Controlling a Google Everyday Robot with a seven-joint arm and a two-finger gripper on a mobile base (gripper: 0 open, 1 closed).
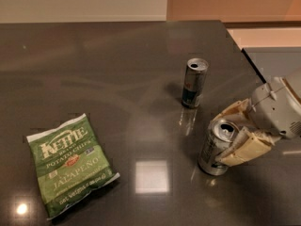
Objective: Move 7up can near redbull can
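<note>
The 7up can (214,147), a wider silver can with a dented open top, stands upright on the dark table at the right front. My gripper (235,133) comes in from the right, its cream fingers (247,149) closed around the can's upper half. The redbull can (194,83), slim and dark with a silver top, stands upright a short way behind and left of the 7up can, apart from it.
A green Kettle jalapeño chip bag (70,164) lies flat at the front left. The dark table (94,69) has its right edge just behind my gripper, with a pale floor beyond. Light glare spots lie on the tabletop.
</note>
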